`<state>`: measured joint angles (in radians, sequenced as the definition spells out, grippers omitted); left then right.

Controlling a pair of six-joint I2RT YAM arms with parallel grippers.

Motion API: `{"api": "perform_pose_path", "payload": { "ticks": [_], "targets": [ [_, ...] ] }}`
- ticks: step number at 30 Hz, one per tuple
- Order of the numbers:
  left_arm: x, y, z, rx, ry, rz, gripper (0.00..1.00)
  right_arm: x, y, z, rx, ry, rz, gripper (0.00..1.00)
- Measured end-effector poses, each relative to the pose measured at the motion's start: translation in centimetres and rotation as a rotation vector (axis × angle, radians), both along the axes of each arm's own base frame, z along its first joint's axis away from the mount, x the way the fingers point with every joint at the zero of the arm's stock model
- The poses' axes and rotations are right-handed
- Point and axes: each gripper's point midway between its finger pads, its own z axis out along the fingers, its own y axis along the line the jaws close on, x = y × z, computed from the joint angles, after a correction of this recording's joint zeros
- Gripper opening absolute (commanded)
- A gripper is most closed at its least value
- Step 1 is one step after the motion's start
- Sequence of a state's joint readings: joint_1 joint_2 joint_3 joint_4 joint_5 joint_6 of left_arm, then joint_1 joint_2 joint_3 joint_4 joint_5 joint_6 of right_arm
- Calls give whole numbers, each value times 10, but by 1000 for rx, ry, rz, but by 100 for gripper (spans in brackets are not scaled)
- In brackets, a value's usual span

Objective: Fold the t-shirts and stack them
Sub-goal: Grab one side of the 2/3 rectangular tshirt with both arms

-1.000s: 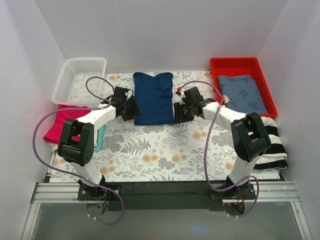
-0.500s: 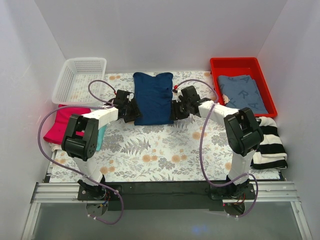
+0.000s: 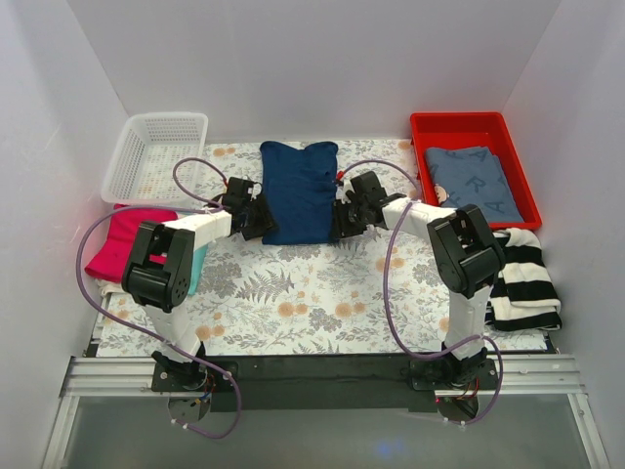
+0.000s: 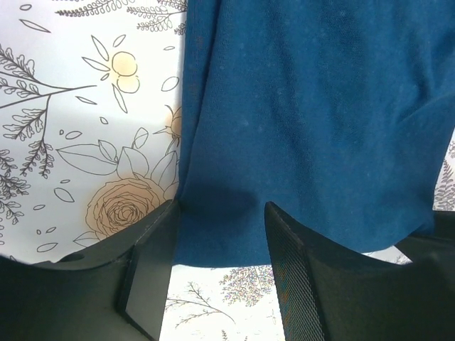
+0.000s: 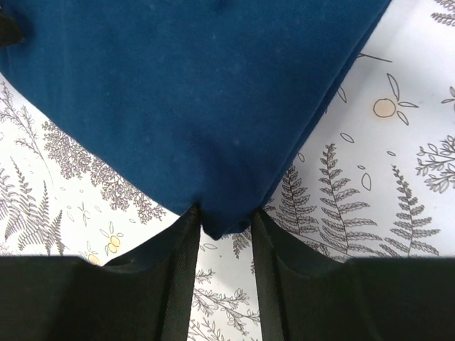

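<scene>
A navy t-shirt (image 3: 298, 191) lies folded into a rectangle at the back middle of the floral table. My left gripper (image 3: 257, 217) sits at its near-left corner. In the left wrist view the left gripper (image 4: 222, 213) is open, with the navy hem (image 4: 234, 234) lying between its fingertips. My right gripper (image 3: 344, 217) sits at the shirt's near-right corner. In the right wrist view the right gripper (image 5: 225, 217) has its jaws a narrow gap apart, straddling the navy corner (image 5: 224, 224). No chest print shows.
A white basket (image 3: 156, 151) stands at the back left. A red tray (image 3: 469, 127) at the back right holds a folded grey-blue shirt (image 3: 474, 181). A red-pink shirt (image 3: 122, 239) and a teal one (image 3: 198, 269) lie at the left, and a black-and-white striped garment (image 3: 527, 278) at the right.
My right gripper has slid left onto the navy shirt's near-right corner and its jaws have narrowed. The left gripper has edged in a little at the near-left corner.
</scene>
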<state>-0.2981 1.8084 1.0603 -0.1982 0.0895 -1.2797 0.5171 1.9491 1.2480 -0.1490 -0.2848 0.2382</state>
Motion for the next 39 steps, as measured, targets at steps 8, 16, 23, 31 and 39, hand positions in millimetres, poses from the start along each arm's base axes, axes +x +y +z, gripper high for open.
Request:
{"api": "perform_pose_path", "payload": {
  "ticks": [8, 16, 23, 31, 39],
  "targets": [
    [-4, 6, -2, 21, -3, 11, 48, 5, 8, -5, 26, 5, 14, 35],
    [-19, 17, -4, 57, 21, 32, 47, 5, 9, -5, 31, 9, 8, 34],
    [-20, 11, -4, 16, 24, 25, 34, 5, 11, -8, 33, 10, 8, 7],
    [-22, -7, -9, -82, 34, -32, 8, 4, 13, -10, 51, 15, 13, 1],
    [-55, -5, -10, -101, 85, -58, 0, -19, 3, -10, 62, 23, 23, 1]
  ]
}}
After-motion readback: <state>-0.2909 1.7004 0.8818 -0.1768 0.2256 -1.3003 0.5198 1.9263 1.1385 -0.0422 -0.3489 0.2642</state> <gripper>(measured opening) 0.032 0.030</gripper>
